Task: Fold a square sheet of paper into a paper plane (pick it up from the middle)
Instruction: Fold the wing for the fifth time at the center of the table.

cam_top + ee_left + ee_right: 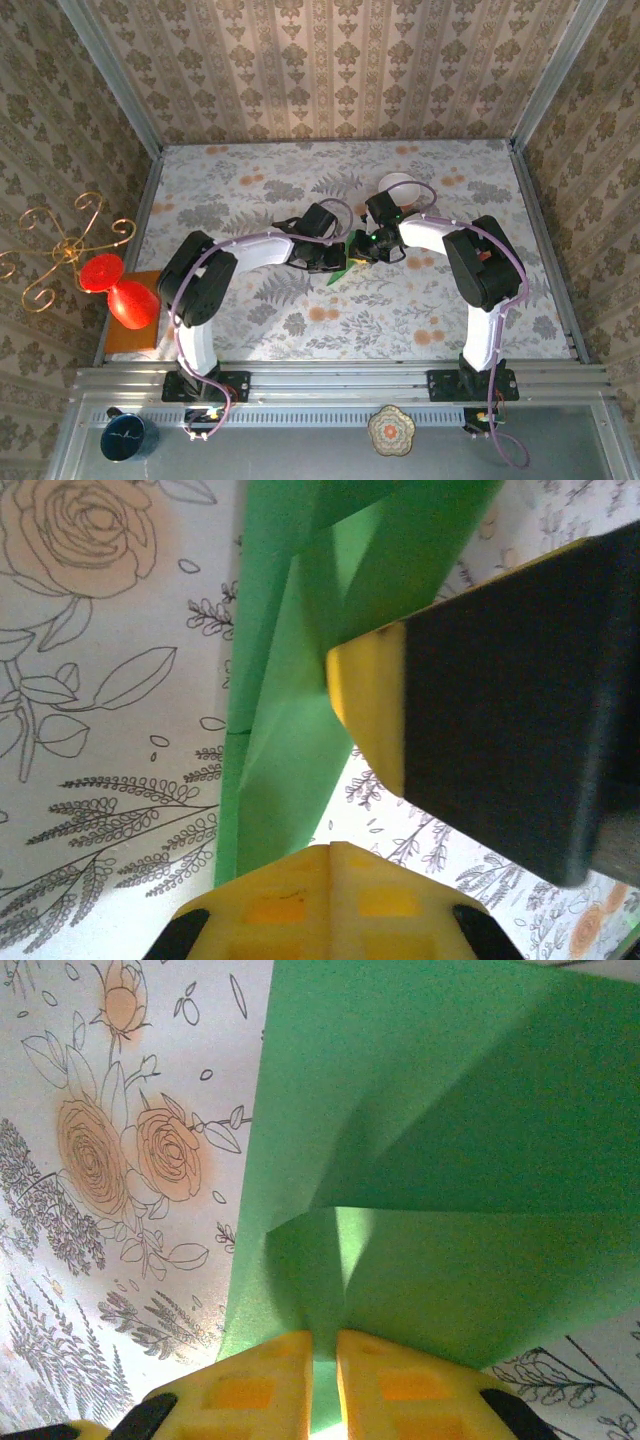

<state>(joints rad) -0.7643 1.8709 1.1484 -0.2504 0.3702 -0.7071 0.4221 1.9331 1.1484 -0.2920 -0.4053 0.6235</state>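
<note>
Two pincers, top view: my left pincer [333, 262] and right pincer [361, 247] meet at the paper [342, 271], mid table [250, 190].
Left wrist: my pads [285, 900] are pressed together at the paper's [285, 730] lower end; whether it is pinched, I cannot tell.
Right wrist: my pads [265, 1385] are slightly open at the folded paper's [420, 1140] edge.

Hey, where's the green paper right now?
In the top view the green paper is mid-table, between the left gripper and the right gripper, on the near side of the white bowl.
</note>
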